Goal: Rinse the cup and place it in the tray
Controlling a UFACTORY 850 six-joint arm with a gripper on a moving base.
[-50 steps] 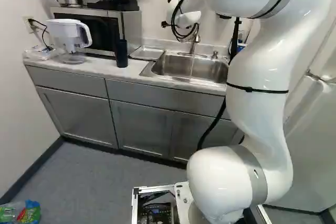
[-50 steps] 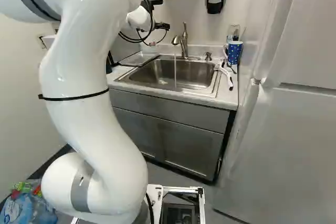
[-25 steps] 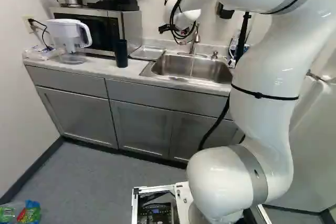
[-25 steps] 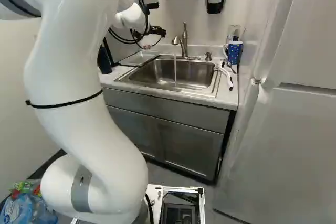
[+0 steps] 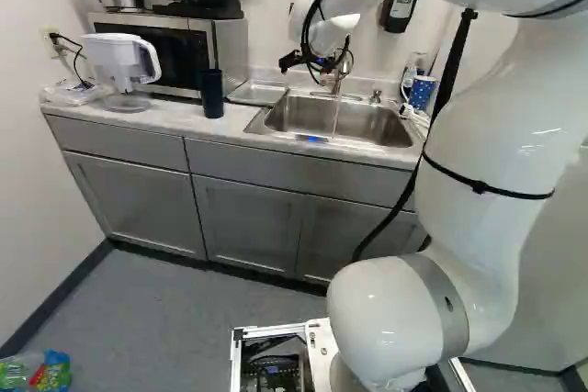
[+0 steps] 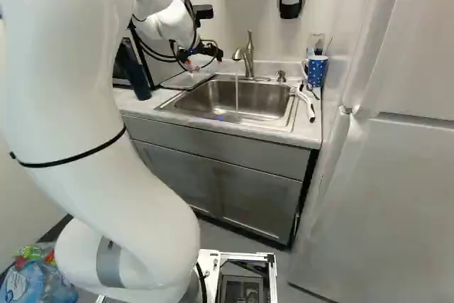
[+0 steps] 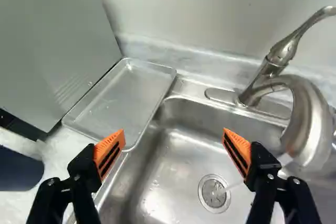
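My gripper is near the faucet in the left base view, and the right base view shows my gripper above the tray side of the sink. In the wrist view the gripper stands open over the sink, its orange pads wide apart with nothing between them. The metal tray lies flat beside the basin, bare. A dark blue cup stands upright left of the tray, partly seen as the cup beside one finger. Water runs from the faucet into the sink.
A blue dotted mug and a white-handled brush are right of the sink. The microwave borders the tray, with a water pitcher farther left. A fridge stands at the right.
The upper arm has swung left in the right base view and right in the left one, uncovering the dotted mug there. The gripper has moved slightly down and left. The base has not moved.
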